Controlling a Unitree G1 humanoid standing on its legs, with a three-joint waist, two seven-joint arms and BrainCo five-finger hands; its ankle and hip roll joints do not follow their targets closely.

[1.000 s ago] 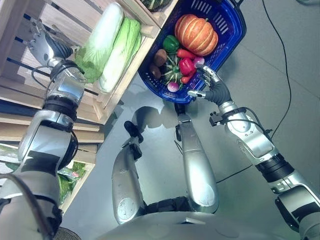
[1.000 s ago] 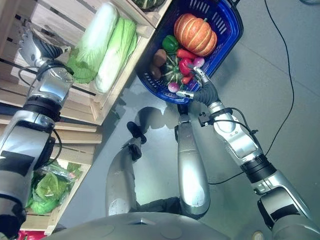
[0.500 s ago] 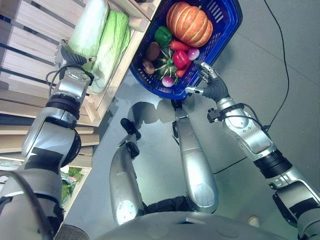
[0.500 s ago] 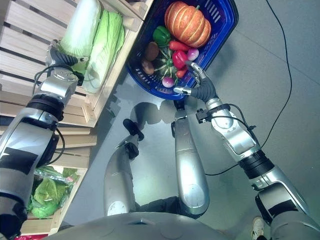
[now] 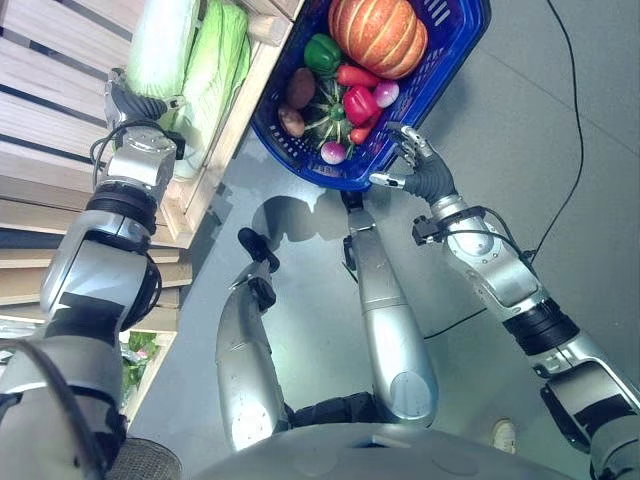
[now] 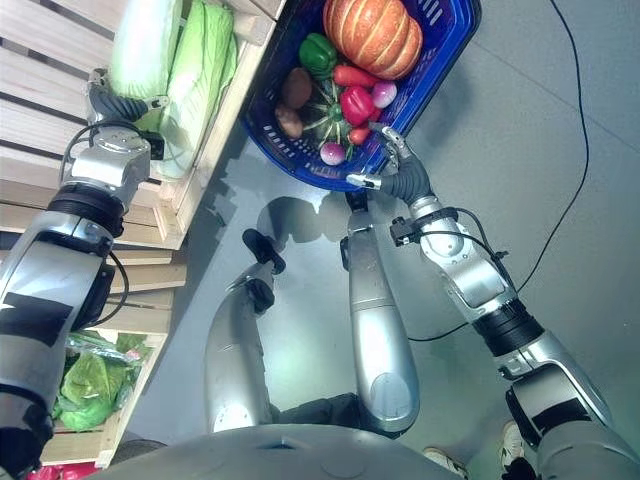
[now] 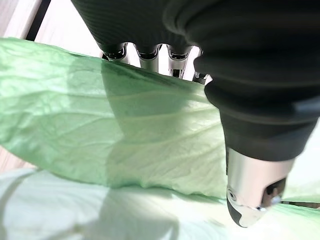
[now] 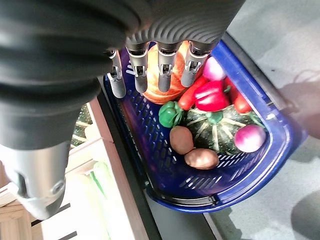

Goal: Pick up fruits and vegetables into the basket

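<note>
One blue basket (image 5: 440,75) is present, holding one orange pumpkin (image 5: 378,33), one green bell pepper (image 5: 322,53), one dark green striped squash (image 5: 331,114), two brown potatoes — one (image 5: 300,88) toward the basket's crate-side rim, the other (image 5: 292,121) just below it — two pink-purple round vegetables, one (image 5: 386,93) by the far rim and one (image 5: 333,152) at the near rim, and a cluster of red peppers (image 5: 360,103) whose exact number cannot be told. One wooden crate (image 5: 215,165) stands beside the basket, carrying two napa cabbages — a paler one (image 5: 160,45) and a greener one (image 5: 220,60) lying side by side. Two robot hands are counted: the left hand (image 5: 130,100) and the right hand (image 5: 418,170).
</note>
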